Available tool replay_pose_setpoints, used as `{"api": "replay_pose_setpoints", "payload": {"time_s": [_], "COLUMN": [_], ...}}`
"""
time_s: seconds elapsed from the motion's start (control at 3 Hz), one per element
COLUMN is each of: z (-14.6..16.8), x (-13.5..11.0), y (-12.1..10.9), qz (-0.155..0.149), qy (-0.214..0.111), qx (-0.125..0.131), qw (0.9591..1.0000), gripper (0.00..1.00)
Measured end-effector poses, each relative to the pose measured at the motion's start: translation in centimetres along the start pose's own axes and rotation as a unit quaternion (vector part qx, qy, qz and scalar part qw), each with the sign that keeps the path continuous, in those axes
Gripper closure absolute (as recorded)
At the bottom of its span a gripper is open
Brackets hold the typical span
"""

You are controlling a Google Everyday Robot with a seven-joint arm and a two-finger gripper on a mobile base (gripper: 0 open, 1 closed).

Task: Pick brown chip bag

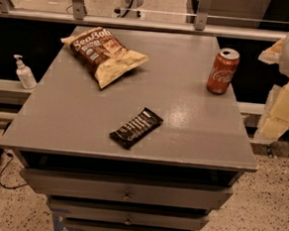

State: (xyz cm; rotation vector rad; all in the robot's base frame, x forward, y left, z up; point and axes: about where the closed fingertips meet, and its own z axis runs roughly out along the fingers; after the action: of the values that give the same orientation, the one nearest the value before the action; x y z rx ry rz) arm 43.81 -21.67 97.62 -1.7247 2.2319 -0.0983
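The brown chip bag (pixel 103 53) lies flat at the far left of the grey cabinet top (pixel 75 117). It has a dark brown middle, tan ends and white "Sea Salt" lettering. My gripper (pixel 279 113) shows as white and cream parts at the right edge of the view. It is beyond the cabinet's right side and far from the bag, with nothing seen in it.
A red soda can (pixel 223 71) stands upright at the far right of the top. A flat black bar wrapper (pixel 136 127) lies near the front middle. A white pump bottle (pixel 24 73) stands on a ledge to the left. Drawers (pixel 127 192) are below and a railing (pixel 141 23) runs behind.
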Motion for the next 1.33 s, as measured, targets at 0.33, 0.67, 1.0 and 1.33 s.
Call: {"api": "replay_pose_setpoints", "payload": {"time_s": [0.33, 0.67, 1.0, 1.33], "z": [0.0, 0.3, 2.7, 6.1], "x": [0.0, -1.3, -6.3, -12.8], "y": [0.0, -0.7, -2.9, -6.9], "qz": [0.000, -0.012, -0.022, -0.037], "qy": [0.000, -0.015, -0.056, -0.102], "qx": [0.000, 0.002, 0.004, 0.015], "qw": [1.0000, 0.9998, 0.9982, 0.9940], "gripper": [0.00, 0.00, 0.00, 0.00]}}
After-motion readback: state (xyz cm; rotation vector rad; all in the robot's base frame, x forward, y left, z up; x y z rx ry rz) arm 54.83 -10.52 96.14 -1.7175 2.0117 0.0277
